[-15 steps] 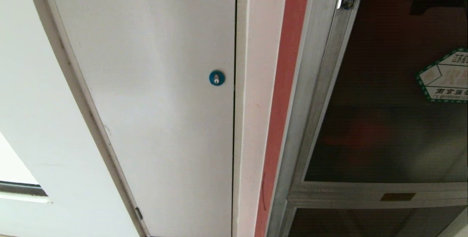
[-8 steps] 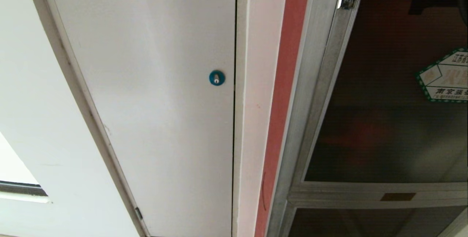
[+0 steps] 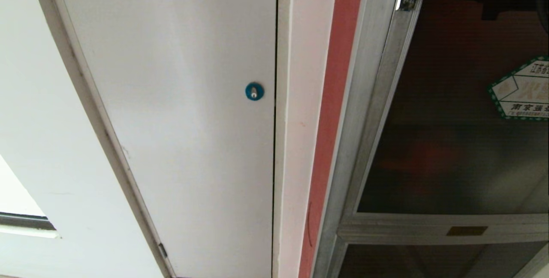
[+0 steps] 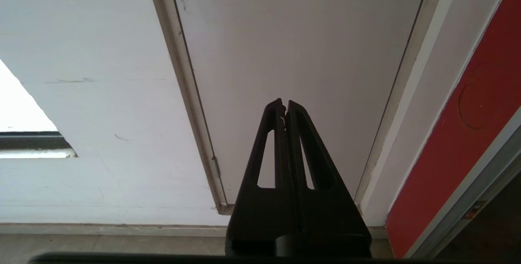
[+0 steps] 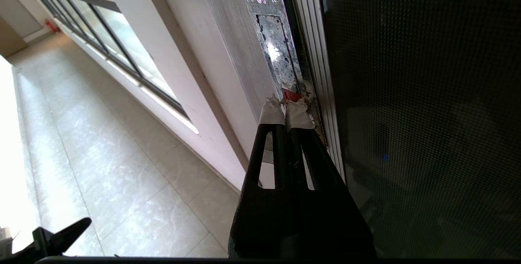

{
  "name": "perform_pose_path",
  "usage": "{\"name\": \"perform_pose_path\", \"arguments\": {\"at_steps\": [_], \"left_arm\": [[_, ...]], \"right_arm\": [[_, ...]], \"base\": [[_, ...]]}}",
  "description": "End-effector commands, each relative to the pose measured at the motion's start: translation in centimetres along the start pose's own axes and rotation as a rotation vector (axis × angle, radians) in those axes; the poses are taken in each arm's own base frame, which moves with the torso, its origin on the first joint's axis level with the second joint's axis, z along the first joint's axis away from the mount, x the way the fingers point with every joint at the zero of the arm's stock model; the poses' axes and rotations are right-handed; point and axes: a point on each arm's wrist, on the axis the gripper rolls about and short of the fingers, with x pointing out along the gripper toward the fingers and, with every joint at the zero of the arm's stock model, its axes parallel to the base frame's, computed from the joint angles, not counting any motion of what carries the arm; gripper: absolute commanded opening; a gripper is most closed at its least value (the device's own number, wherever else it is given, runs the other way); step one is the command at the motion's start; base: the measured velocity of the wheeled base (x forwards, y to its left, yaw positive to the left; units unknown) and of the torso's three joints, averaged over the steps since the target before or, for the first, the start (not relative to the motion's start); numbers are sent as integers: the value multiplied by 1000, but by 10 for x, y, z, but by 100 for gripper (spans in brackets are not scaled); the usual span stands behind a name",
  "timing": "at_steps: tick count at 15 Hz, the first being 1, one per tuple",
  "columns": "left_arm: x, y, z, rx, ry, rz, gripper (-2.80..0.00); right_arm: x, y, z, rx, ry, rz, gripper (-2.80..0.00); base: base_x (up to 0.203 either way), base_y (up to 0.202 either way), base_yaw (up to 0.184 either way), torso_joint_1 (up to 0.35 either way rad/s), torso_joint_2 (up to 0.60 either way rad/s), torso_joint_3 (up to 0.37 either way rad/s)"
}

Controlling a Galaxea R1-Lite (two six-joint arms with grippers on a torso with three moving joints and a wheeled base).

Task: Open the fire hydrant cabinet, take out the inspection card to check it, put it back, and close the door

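Wall: white wall (image 3: 38, 110) fills the left side of my head view, with a red strip (image 3: 330, 110) running down next to the silver frame.
White panel: I see a big plain white panel (image 3: 180, 119) with a small blue round lock (image 3: 254, 91) near its edge.
Floor: pale floor tiles (image 5: 122, 182) and a long window rail (image 5: 101, 40) show in my right wrist view.
Cabinet: the fire hydrant cabinet (image 3: 364, 110) is on the right side of my head view. I see its silver frame and glass door.
Door: the door (image 3: 454, 140) is dark glass, lying flat in the frame. A white sticker with a green edge (image 3: 521, 91) is on it.
Latch: a small red latch (image 5: 291, 95) sits at the door's edge.
Right gripper: my right gripper (image 5: 285, 111) has its taped tips pressed together, right at the red latch. I cannot tell if it is pinching it.
Left gripper: my left gripper (image 4: 284, 107) is clenched on nothing, in front of the white panel.
Card: I cannot see the inspection card.
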Motion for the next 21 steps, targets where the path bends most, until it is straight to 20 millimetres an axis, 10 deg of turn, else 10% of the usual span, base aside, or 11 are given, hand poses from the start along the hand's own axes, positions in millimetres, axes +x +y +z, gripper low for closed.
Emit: {"name": "perform_pose_path", "arguments": {"at_steps": [1,21], "left_arm": [[0,0,0,0,0,0,-280],[0,0,0,0,0,-1,-280]], "right_arm": [[-1,1,0,1,1,3,-280],[1,-2,-2,0,-2,-46,-280]], "base": [[0,0,0,0,0,0],[0,0,0,0,0,0]]}}
